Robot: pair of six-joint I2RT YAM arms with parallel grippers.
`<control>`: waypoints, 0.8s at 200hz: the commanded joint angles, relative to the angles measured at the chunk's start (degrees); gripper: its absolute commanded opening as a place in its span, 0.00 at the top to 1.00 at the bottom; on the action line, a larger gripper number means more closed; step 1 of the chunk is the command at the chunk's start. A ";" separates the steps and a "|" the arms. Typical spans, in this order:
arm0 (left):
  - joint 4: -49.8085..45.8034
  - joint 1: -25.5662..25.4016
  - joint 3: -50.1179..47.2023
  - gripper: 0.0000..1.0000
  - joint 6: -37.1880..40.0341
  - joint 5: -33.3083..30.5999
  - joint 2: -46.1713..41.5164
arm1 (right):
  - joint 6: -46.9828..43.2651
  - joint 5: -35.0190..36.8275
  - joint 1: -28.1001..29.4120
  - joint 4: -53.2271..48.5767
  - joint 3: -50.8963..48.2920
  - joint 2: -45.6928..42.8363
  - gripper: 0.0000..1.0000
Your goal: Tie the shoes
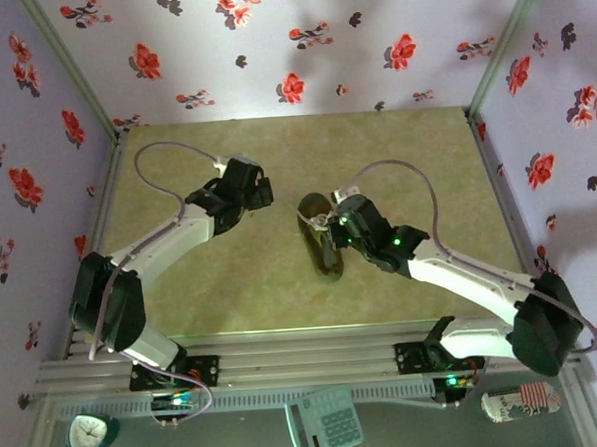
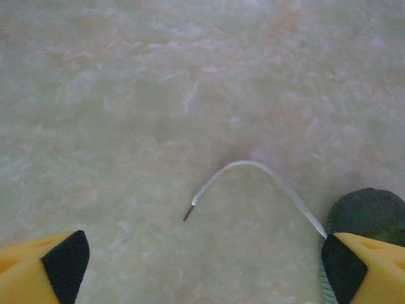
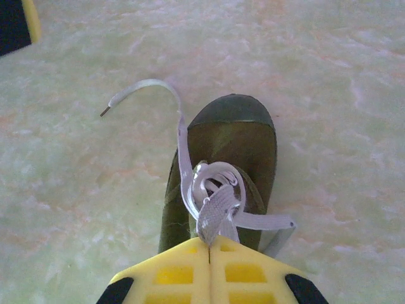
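On the table centre sat the shoe, untied. Right gripper was pressed shut, pinching a lace bunch over the tongue. Left gripper hung spread above the free lace end beside the toe. Looked like early knotting. Next move would need left to drop and nip that end.

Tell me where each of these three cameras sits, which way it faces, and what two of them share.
Top external: above and behind the robot, looking down on the table; both arms, left claw, right claw show.
Left wrist: on the left arm, facing down at the table past its open claw.
Right wrist: on the right arm, facing down at the shoe, its claw shut on the white lace.
Shared: both wrist views catch the loose lace end and shoe toe.
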 commanded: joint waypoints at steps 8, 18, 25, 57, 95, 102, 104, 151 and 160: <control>-1.00 3.43 -0.10 0.07 -5.10 3.48 1.43 | -4.29 -2.20 0.14 -0.05 -3.61 -3.76 1.00; -1.05 3.72 0.08 0.08 -6.59 4.71 2.73 | -4.72 -2.33 0.18 -0.22 -4.53 -4.74 1.00; -1.16 3.50 0.57 0.09 -7.80 5.04 4.04 | -4.71 -2.28 0.13 0.00 -5.18 -5.40 1.00; -4.64 0.36 7.46 0.09 -13.39 2.40 11.99 | -5.38 -0.84 0.15 -0.82 -5.03 -6.16 1.00; -12.27 -1.89 18.38 0.12 -24.55 0.05 21.28 | -4.87 2.04 0.18 -1.20 -5.23 -6.11 1.00; -13.15 -2.50 20.17 0.12 -26.37 -0.39 22.73 | -4.80 2.13 0.15 -1.00 -5.58 -6.15 1.00; -13.40 -2.63 20.73 0.13 -26.96 -0.52 23.17 | -4.74 2.17 0.16 -1.02 -5.66 -6.06 1.00; -20.92 -4.61 35.57 0.12 -34.83 -2.19 35.11 | -3.45 -0.40 0.11 1.18 -7.47 -5.85 1.00; -22.43 -4.57 38.41 0.13 -35.39 -2.31 37.14 | -3.14 -1.02 0.15 1.84 -7.72 -5.82 1.00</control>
